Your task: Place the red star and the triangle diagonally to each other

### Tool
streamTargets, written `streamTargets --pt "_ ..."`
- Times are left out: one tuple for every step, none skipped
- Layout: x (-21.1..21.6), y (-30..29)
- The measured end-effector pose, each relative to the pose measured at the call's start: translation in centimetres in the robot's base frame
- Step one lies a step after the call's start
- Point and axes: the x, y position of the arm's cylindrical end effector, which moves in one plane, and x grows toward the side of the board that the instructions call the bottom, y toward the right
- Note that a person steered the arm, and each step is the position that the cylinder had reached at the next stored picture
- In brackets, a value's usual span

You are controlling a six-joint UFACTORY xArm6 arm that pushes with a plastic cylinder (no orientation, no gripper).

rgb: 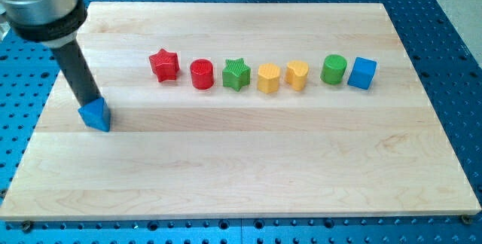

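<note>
The red star (163, 65) lies at the left end of a row of blocks in the upper middle of the wooden board (241, 161). The blue triangle (96, 114) lies apart from the row, near the board's left edge, lower left of the star. My tip (88, 101) rests against the triangle's upper left side, touching it. The rod slants up to the view's top left.
Right of the red star stand a red cylinder (202, 74), a green star (236, 74), a yellow hexagon (268, 78), a yellow heart (297, 74), a green cylinder (334, 69) and a blue cube (362, 72). Blue perforated table surrounds the board.
</note>
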Motion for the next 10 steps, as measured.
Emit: streamTargets --pt "-0.5 4.0" --pt "1.0 6.8" --pt "2.0 2.8" --pt "2.0 -1.3" --pt "5.9 -1.6" --pt "9.6 -1.6" --pt "8.5 -0.7" --pt "4.0 5.8" --pt "-3.4 9.8" --pt "-5.2 8.8"
